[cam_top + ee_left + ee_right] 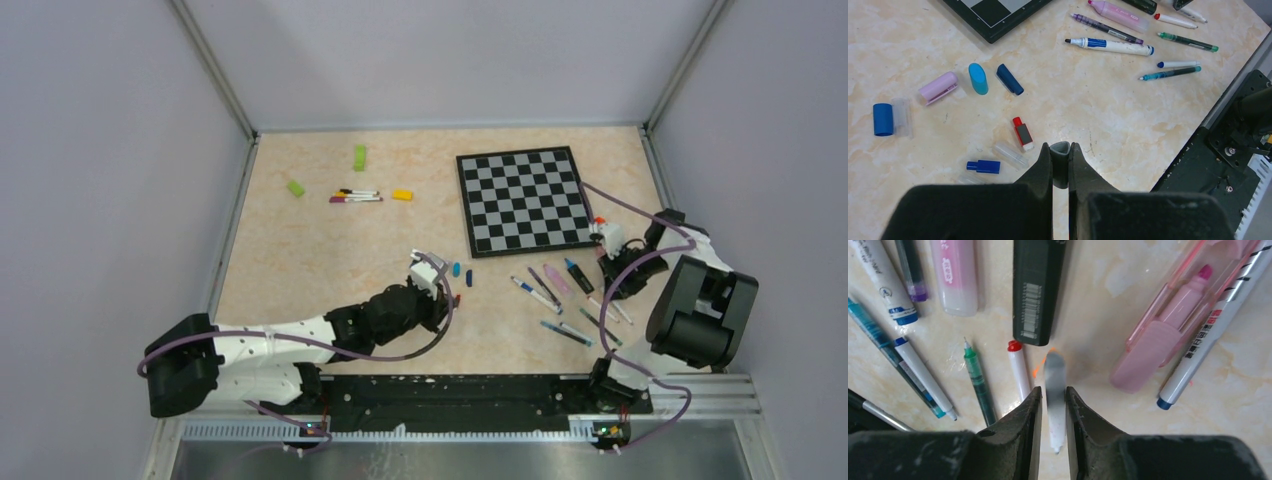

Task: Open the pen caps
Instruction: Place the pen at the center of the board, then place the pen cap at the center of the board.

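You're pinching a grey cap (pixel 1060 165) tight in the left gripper (pixel 1060 146), and loose pen caps (pixel 978 78) are lying at ten o'clock. The right gripper (pixel 1053 390) is straddling a blurred white pen (pixel 1054 370); I cannot tell if it's gripping.

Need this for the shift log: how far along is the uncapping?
Done: loose caps, such as the pink cylindrical cap and light blue cap, lie near uncapped pens like the blue-banded white marker. In hand: a blurred white grey-ended pen between the jaws of the right end effector; the left end effector shut on a small grey cap. Remaining: the pink highlighter, clear cover on.
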You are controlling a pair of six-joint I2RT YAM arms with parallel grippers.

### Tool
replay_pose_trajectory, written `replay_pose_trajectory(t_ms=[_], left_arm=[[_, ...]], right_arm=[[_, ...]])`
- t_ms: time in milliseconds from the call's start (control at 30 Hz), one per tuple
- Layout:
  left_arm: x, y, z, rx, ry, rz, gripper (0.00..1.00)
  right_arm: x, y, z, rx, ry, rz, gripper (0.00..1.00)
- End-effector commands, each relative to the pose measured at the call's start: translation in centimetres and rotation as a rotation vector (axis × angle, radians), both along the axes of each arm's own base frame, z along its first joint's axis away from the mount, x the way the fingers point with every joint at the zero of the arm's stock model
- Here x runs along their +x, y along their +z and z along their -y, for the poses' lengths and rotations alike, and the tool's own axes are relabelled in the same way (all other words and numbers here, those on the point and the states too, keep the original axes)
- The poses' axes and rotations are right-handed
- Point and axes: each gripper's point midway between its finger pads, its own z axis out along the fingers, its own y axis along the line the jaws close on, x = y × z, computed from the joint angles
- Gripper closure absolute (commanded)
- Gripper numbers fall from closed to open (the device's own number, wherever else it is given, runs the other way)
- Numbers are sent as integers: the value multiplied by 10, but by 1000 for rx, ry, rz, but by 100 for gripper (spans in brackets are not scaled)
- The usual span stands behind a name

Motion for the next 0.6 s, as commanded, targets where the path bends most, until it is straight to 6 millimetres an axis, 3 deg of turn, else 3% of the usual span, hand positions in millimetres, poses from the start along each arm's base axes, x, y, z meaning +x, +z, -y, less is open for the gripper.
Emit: replay_pose_trajectory(t_ms=[0, 233, 400, 567], left_arm=[[6, 10, 2, -28, 8, 46, 100], [3, 10, 10, -24, -19, 24, 100], [-1, 9, 22, -40, -33, -40, 100], [4, -15, 37, 27, 12, -153, 100]], right_arm=[[23, 5, 9, -6, -25, 52, 75], [25, 21, 2, 27, -9, 83, 68], [32, 73, -14, 86, 7, 202, 68], [44, 135, -66, 352, 6, 397, 67]])
